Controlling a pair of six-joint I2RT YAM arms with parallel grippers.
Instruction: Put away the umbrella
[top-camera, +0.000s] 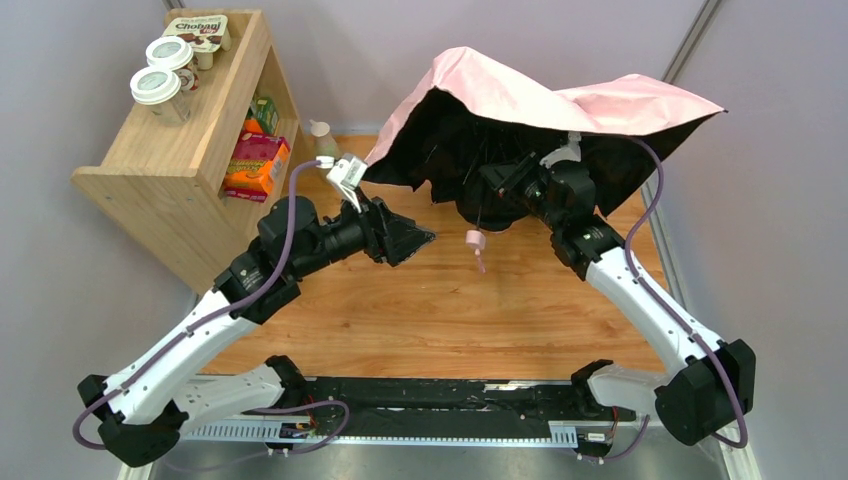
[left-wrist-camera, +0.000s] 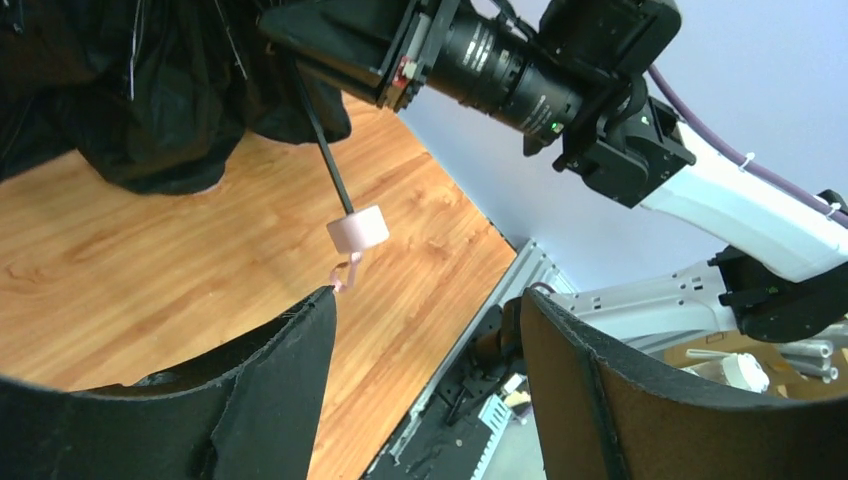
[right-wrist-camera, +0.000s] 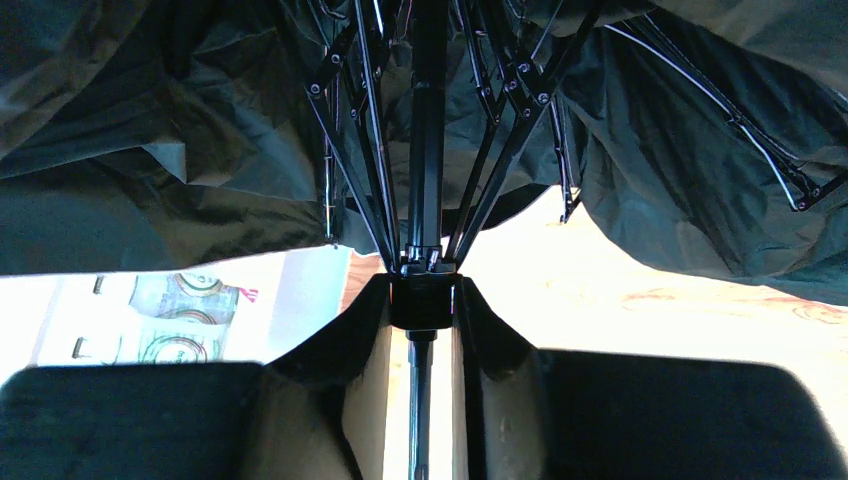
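You have the umbrella (top-camera: 560, 100) half-collapsed above the desk (top-camera: 400, 310), far right, right gripper (right-wrist-camera: 425, 300) jaws pinching its shaft (right-wrist-camera: 427, 150), left gripper (left-wrist-camera: 430, 320) jaws spread and empty near the pink handle (left-wrist-camera: 357, 229); collapsing, strapping and stowing look undone.

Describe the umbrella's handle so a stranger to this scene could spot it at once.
Find the half-open pink umbrella held over the far side of the wooden table. From its dark underside a thin black shaft slants down. At its tip sits the handle: a small pale pink knob trailing a pink strap, the only pink thing beneath the umbrella.
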